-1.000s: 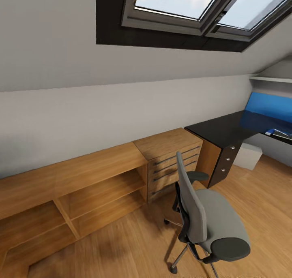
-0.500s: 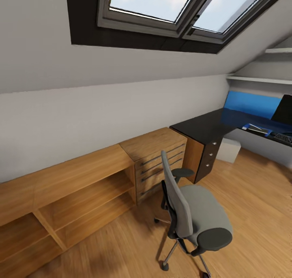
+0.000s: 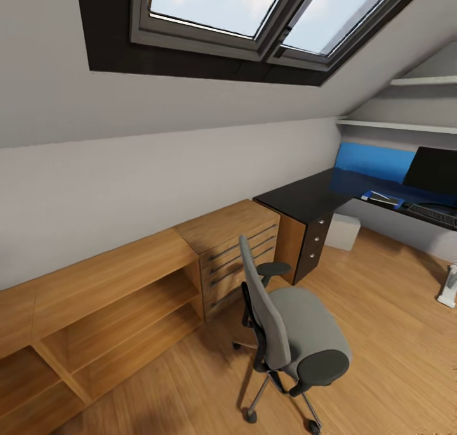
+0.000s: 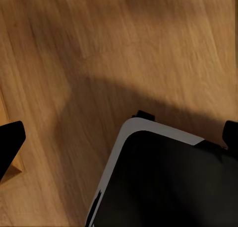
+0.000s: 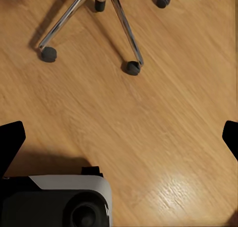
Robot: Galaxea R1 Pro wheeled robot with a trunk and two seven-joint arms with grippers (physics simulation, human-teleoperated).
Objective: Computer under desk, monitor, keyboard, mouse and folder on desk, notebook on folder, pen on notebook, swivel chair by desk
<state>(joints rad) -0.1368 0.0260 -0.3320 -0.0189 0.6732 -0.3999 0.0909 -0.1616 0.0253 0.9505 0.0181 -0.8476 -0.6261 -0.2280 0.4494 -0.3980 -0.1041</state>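
The swivel chair (image 3: 289, 333) stands on the plank floor with a bare grey seat, a short way from the black desk (image 3: 304, 200). At the desk's far right stand the monitor (image 3: 435, 168) and, in front of it, the keyboard (image 3: 435, 212). Left of them lies a flat blue and dark item (image 3: 381, 199), which looks like the folder with the notebook on it. A light grey box, probably the computer (image 3: 343, 231), sits under the desk. My left gripper (image 4: 119, 137) and right gripper (image 5: 119, 140) both hang open over the floor. The chair's chrome legs (image 5: 99, 18) lie beyond the right gripper.
A wooden drawer chest (image 3: 235, 245) and a long low wooden shelf (image 3: 108, 295) line the sloping wall left of the desk. A white pedestal leg (image 3: 449, 286) stands at the right edge. My own base (image 5: 54, 199) shows below both grippers. Open floor lies right of the chair.
The camera has turned to the right, so the whole picture slid left. The monitor, the keyboard and the white leg have come into view. The chair itself has not moved.
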